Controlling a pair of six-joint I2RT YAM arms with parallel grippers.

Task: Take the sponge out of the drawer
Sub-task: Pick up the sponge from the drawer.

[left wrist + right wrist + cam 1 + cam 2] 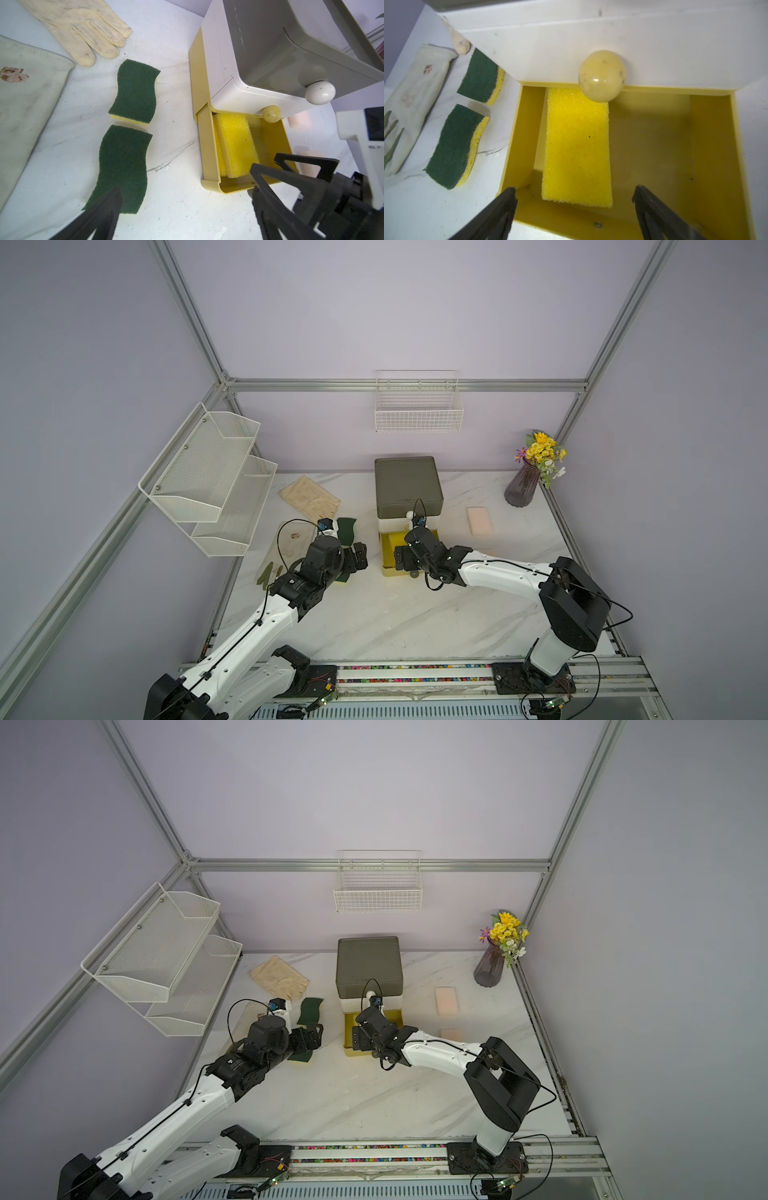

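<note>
Right wrist: sponge (pixel 577 145) (yellow) in drawer (pixel 654 145)

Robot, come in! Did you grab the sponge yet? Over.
Both empty: left tool open, right tool open above the drawer. Yellow sponge lies inside, not grabbed. Nothing on top of it.

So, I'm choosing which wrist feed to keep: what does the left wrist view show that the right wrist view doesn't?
Only left wrist: the white knob on the grey drawer, and the right gripper open over the yellow drawer. Only right wrist: green strips between the fingers of the stained glove. Both: the yellow sponge in that drawer, the yellow knob above it, and two green-topped sponges on the table.
</note>
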